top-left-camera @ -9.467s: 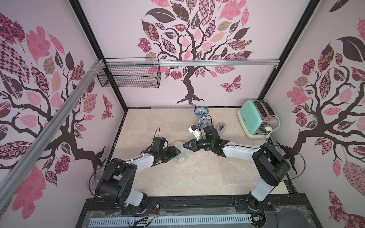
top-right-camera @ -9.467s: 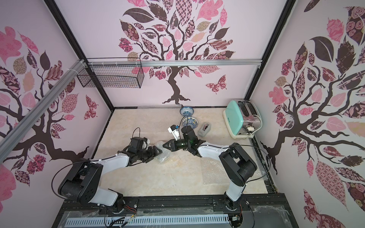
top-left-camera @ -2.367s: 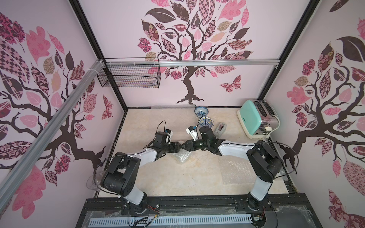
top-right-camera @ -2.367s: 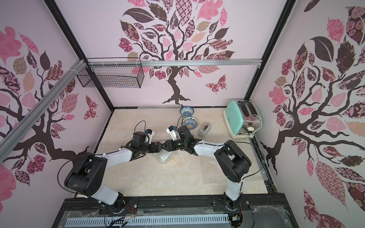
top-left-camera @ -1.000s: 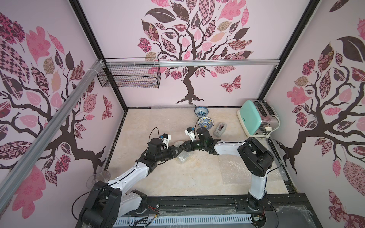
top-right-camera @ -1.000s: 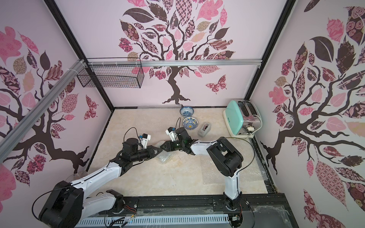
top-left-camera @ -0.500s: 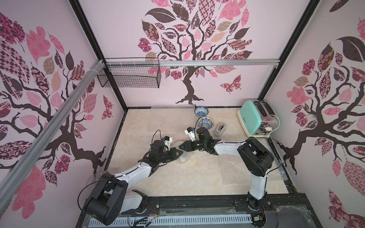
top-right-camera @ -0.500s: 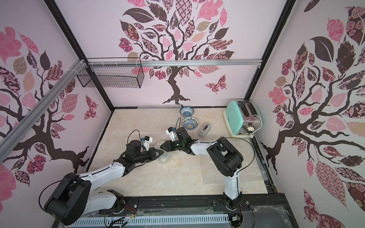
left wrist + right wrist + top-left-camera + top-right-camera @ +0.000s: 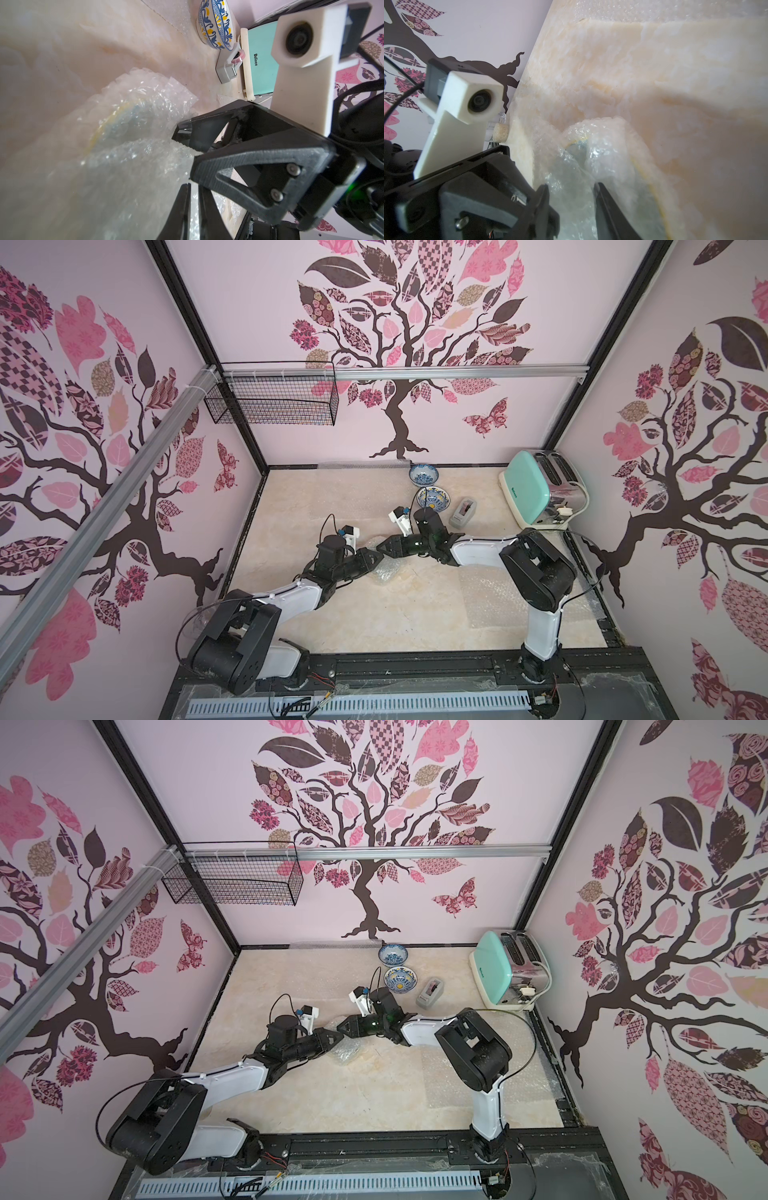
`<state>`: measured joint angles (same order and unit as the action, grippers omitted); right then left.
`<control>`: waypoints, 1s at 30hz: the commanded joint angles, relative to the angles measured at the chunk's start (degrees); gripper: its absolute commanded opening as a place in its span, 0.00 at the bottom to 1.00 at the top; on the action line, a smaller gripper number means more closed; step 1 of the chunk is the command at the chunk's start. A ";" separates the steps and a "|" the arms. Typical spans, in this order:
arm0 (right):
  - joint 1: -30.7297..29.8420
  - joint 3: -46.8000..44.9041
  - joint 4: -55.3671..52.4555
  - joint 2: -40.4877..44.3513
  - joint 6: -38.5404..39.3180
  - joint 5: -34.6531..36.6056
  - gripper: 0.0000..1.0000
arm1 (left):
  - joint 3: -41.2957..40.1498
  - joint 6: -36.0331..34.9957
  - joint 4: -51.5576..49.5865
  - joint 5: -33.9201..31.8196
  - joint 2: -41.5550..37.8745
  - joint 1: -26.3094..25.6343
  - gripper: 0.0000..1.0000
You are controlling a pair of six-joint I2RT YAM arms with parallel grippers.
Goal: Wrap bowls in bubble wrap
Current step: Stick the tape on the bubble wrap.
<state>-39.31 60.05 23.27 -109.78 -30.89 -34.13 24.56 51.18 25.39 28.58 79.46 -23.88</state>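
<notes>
- Compared with a second ago, the left arm (image 9: 291, 597) has folded its back links in closer to its base. The left pincer (image 9: 376, 556) is about where it was, nose to nose with the right pincer (image 9: 382, 548).
- The bubble wrap (image 9: 384, 572) bundle hasn't budged on the worktop (image 9: 353, 622) in any of the earlier shots. It sits right under both pincer tips.
- Left pincer (image 9: 194, 187): fingers nearly together with a sliver of wrap showing in the slit. Honestly can't tell if it's actually pinching it.
- Right pincer (image 9: 571, 185): jaws partway apart, open over the wrap with nothing clamped.
- Inside the bundle is the pale bowl (image 9: 116, 116), its yellow rim showing through the plastic.
- The other two are unwrapped and haven't moved. The blue-and-yellow bowl (image 9: 433, 498) is just past the right pincer's wrist, and the blue-and-white bowl (image 9: 423, 475) is further on toward the back wall.
- The tape dispenser (image 9: 463, 512) is near that same wrist, and the toaster (image 9: 528, 493) is well off to the side.
- A flat sheet (image 9: 490, 593) of wrap lies back behind the right pincer, under the arm's elbow.
</notes>
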 commanded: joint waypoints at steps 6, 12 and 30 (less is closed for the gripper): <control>-0.06 1.32 0.28 -0.77 -0.17 -0.15 0.41 | 0.88 -0.29 5.89 0.30 4.74 0.31 0.16; -0.07 1.03 0.64 -1.09 -0.45 -0.38 0.41 | 2.36 0.18 7.11 0.35 9.30 0.24 0.15; -0.07 0.33 0.99 -0.55 -1.09 -0.68 0.43 | 7.69 0.83 -3.42 -0.82 12.54 0.29 0.09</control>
<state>-39.31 60.05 23.57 -109.80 -31.86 -34.22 31.29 52.53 24.77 28.73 90.74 -23.73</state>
